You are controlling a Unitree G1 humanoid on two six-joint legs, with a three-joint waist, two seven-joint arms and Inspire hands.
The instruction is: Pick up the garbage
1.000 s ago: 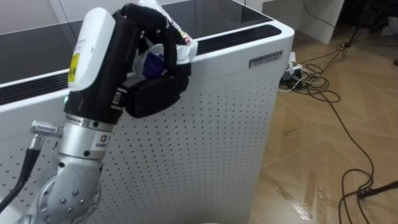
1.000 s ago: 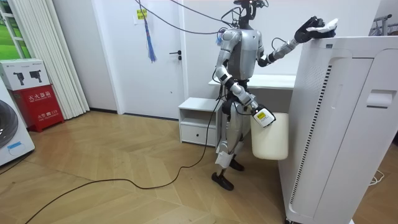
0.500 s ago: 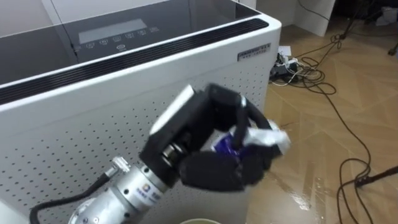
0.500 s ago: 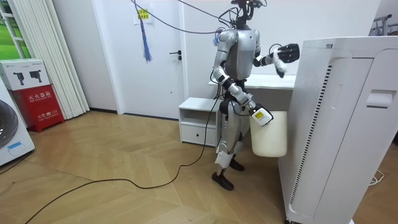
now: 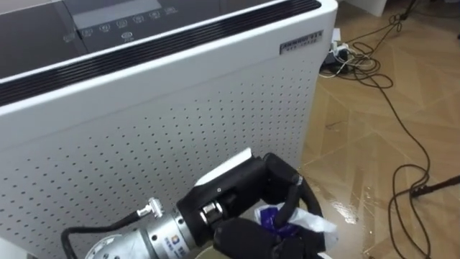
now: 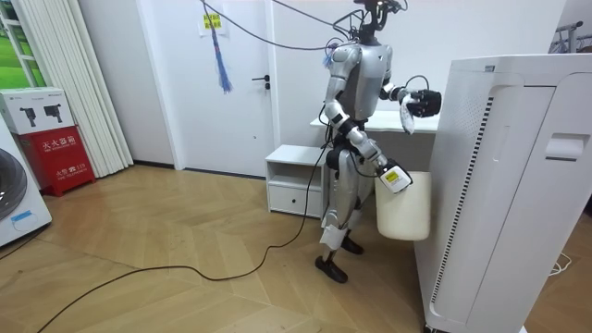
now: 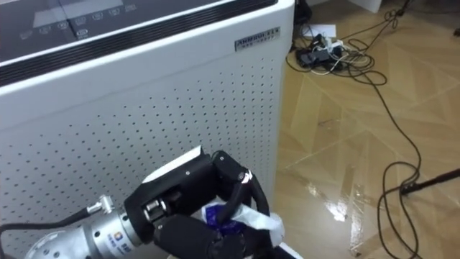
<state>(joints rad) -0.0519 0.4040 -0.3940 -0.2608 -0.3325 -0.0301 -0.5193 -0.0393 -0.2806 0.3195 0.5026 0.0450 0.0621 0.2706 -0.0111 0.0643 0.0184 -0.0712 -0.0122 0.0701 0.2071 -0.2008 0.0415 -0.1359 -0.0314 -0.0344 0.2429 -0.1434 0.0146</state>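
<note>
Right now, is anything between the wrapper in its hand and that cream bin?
Nothing visible is. The left hand clutches the wrapper beside the white appliance, and the cream bin hangs below it at the right hand, with only open air between them.

Left hand (image 5: 241, 188) is a chunky black shell with a white plate along its back. At 7 o'clock in the eye view it joins a brushed silver wrist cuff with a tiny orange and blue logo. A metal plug pokes out of the cuff toward 10 o'clock, and a black cable loops off at 8. In the room view it's got a silver-grey torso, dark head, black joints and dark feet, and the right hand (image 6: 393, 176) has a yellow sticker on its white back
</note>
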